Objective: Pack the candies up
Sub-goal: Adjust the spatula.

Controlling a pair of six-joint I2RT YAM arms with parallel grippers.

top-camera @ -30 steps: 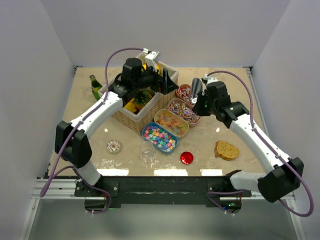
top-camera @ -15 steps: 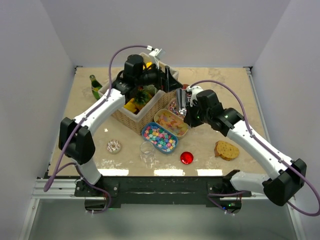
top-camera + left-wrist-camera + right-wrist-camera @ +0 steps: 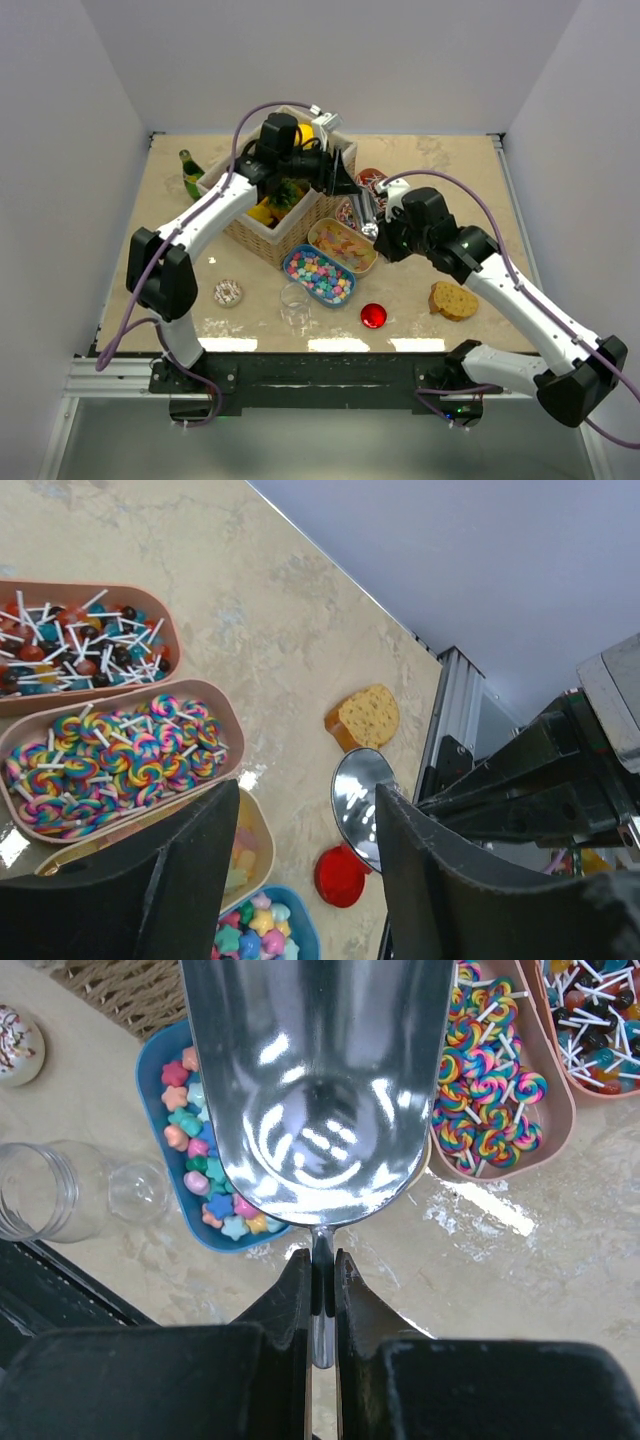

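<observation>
The candies lie in open trays right of the basket: pastel stars in a blue tray (image 3: pixel 318 275) (image 3: pixel 200 1150), gummies in a yellow tray (image 3: pixel 342 245) (image 3: pixel 245 845), swirl lollipops in a pink tray (image 3: pixel 366 223) (image 3: pixel 110 755), and stick lollipops in a second pink tray (image 3: pixel 370 182) (image 3: pixel 80 630). My right gripper (image 3: pixel 385 228) (image 3: pixel 322 1265) is shut on the handle of an empty metal scoop (image 3: pixel 315 1080) (image 3: pixel 360 800), which hangs over the blue and yellow trays. My left gripper (image 3: pixel 340 175) (image 3: pixel 305 800) hovers above the trays, its jaws apart and holding nothing.
A wicker basket (image 3: pixel 275 215) with toy fruit stands at the back left, with a green bottle (image 3: pixel 190 175) beside it. In front lie a sprinkled doughnut (image 3: pixel 228 292), an open glass jar (image 3: pixel 295 300) (image 3: pixel 50 1190), a red lid (image 3: pixel 373 316) and a bread slice (image 3: pixel 453 300).
My right arm has moved toward the front, keeping the scoop over the trays. My left gripper has shifted slightly toward the front, and its jaws have narrowed.
</observation>
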